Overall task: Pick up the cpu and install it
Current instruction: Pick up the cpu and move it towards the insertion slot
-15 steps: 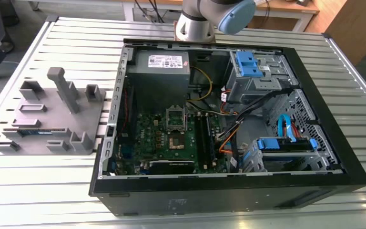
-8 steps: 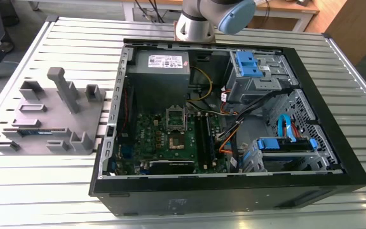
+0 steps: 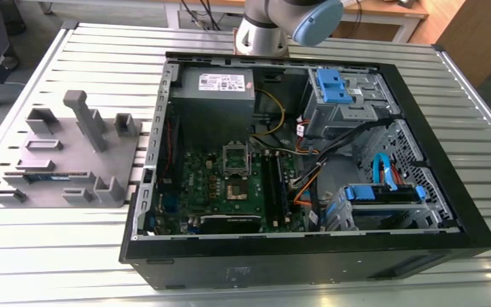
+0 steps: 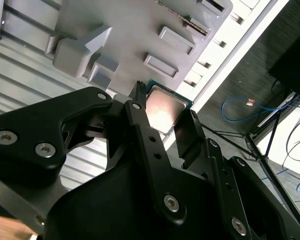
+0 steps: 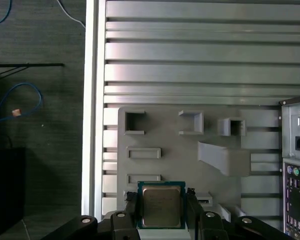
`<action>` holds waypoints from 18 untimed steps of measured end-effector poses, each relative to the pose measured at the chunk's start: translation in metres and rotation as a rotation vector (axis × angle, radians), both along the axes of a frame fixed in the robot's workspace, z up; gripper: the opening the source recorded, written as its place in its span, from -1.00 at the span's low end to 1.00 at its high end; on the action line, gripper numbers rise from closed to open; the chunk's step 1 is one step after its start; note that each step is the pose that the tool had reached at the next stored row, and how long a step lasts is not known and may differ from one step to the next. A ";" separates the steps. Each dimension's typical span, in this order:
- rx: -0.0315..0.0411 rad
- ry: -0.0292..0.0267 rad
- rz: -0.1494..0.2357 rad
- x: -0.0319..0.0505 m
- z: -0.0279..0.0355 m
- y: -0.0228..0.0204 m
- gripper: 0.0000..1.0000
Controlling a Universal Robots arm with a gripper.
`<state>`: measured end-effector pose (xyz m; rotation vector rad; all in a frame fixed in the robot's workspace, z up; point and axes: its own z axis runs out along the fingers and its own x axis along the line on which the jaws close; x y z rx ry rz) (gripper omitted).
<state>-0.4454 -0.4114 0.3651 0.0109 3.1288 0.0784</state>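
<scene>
The cpu [image 5: 161, 205] [image 4: 162, 107], a flat square chip with a shiny metal top and a thin dark rim, sits between my two black fingers in both wrist views. My gripper [image 5: 161, 196] [image 4: 165, 105] is shut on it, one finger against each opposite edge. It hangs well above the grey moulded holder tray [image 5: 180, 160] [image 4: 130, 35] on the slatted table. In the exterior view the same tray [image 3: 66, 160] lies on the exterior view's left, beside the open computer case [image 3: 314, 249]. The motherboard's socket [image 3: 235, 167] lies in the middle of the case floor.
A grey power supply [image 3: 220, 86], blue drive cages [image 3: 335, 89] and loose cables [image 3: 314, 173] crowd the case. A green memory stick [image 3: 45, 176] rests on the tray. The table edge [image 5: 92, 125] runs beside the tray, with floor and a blue cable [image 5: 15, 100] beyond it.
</scene>
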 end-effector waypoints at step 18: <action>0.0001 0.0000 0.000 0.0205 0.0000 0.0000 -0.06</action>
